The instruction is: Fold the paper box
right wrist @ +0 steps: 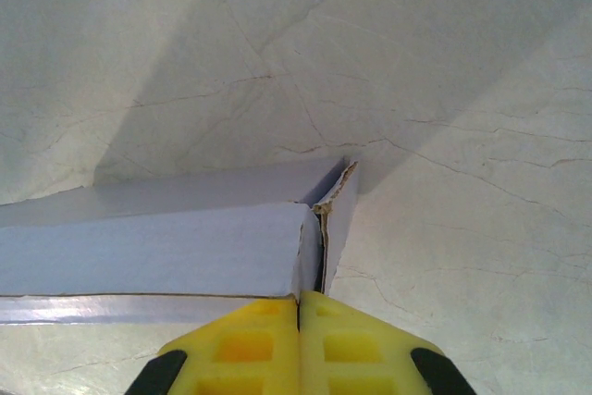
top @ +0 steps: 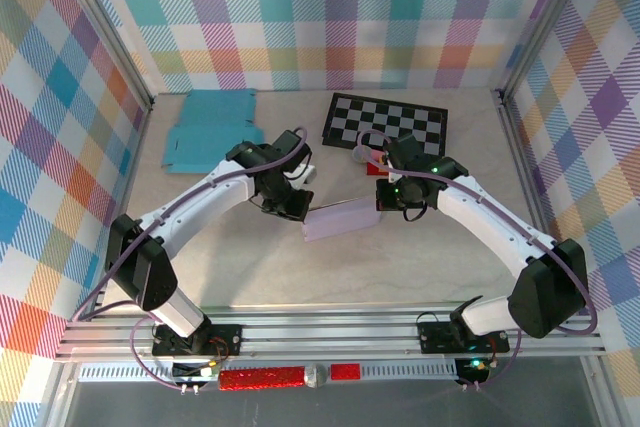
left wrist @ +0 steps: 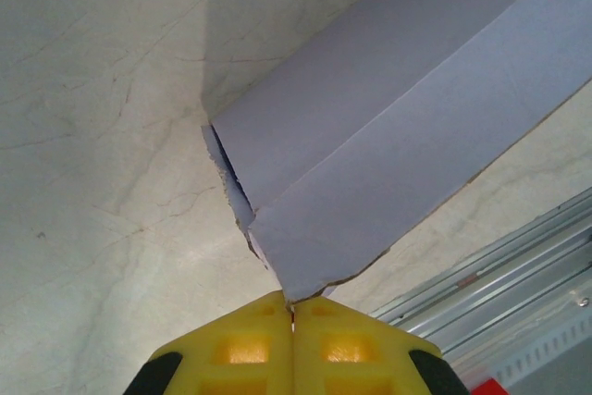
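The top view adds a blue flat cardboard sheet (top: 210,129) by the table's (top: 300,277) far-left corner. Wrist views show left gripper (left wrist: 294,304) and right gripper (right wrist: 299,301) clamping opposite ends of the pale lilac folded paper box (top: 342,219), mid-table, lengthwise left-right.

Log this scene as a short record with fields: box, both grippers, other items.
paper box: lavender, partly folded, spanning between the two grippers over the middle of the table
left gripper: shut, pinching the box's left end
right gripper: shut, pinching the box's right end
teal sheet: flat, far left, apart from both arms
checkerboard: flat, far middle
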Available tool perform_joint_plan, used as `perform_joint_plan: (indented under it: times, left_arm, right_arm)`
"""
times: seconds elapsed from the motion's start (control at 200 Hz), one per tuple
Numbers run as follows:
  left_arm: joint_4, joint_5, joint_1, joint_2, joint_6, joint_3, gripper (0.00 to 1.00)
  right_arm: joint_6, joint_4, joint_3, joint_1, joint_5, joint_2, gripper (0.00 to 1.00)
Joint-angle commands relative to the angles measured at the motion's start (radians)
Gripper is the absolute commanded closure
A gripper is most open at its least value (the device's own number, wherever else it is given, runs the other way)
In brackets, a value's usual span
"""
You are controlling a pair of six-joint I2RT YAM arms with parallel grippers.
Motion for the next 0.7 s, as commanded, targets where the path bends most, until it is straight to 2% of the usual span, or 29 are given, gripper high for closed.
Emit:
perform_joint_plan:
  times: [0.0, 0.315, 0.695]
  left_arm:
    - [-0.017, 0.056, -0.004, 0.018, -0.076, 0.046, 1.0]
    - [-0.03, 0.055, 0.0, 0.04, -0.14, 0.069, 1.0]
    - [-0.02, 0.056, 0.007, 0.052, -0.146, 0.07, 1.0]
  right_arm:
    - [0.017, -0.024, 0.023, 0.007, -0.041, 0.021, 1.0]
    - [0.02, -0.023, 0.024, 0.007, -0.044, 0.022, 1.0]
    - [0.022, -0.023, 0.024, 0.005, -0.046, 0.026, 1.0]
